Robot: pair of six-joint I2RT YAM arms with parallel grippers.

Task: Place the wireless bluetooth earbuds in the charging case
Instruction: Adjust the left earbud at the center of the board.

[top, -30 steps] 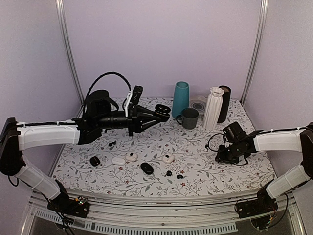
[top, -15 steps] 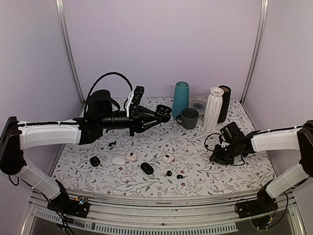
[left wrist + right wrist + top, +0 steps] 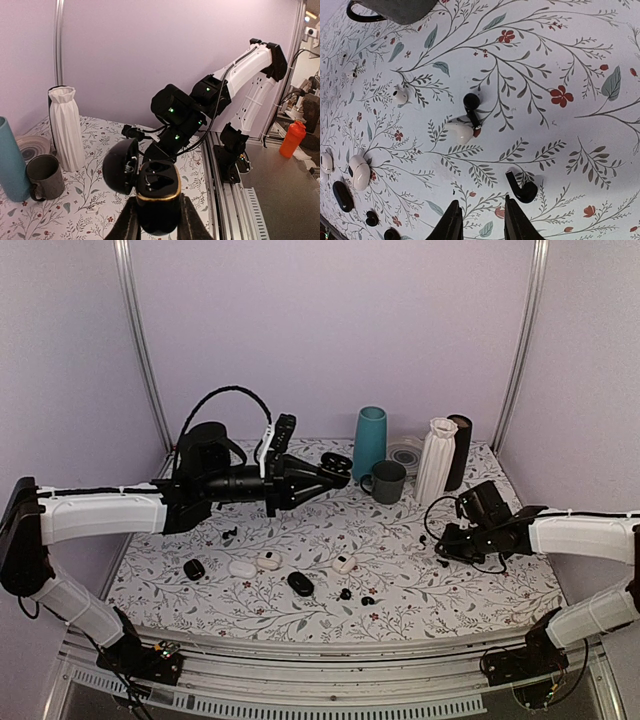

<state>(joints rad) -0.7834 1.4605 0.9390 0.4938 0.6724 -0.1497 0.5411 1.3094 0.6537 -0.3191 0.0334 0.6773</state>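
**Charging case** (image 3: 159,192): black with a gold rim, held up above the flowered table (image 3: 300,530). Its lid (image 3: 121,166) is swung open to one side, and both wells look dark and empty.

**Left gripper** (image 3: 157,226): the fingers (image 3: 129,223) are clamped tight on the lower body of the case, one on each flank.

**Mug** (image 3: 387,481): stands at the back of the table beside a teal vase (image 3: 369,442). Its contents cannot be made out.

**Right gripper** (image 3: 480,220): low over the table, with the fingers (image 3: 451,223) a narrow gap apart. Nothing is between them and nothing is held. A stemmed black earbud (image 3: 522,190) lies just beside one fingertip. Farther off, a second one (image 3: 471,106) lies against a white earbud (image 3: 459,133).

**Two black buds** (image 3: 345,594) and (image 3: 367,600): loose on the table near its front edge, close together beside a black oval case (image 3: 300,584). They are well apart from both grippers and from the charging case.
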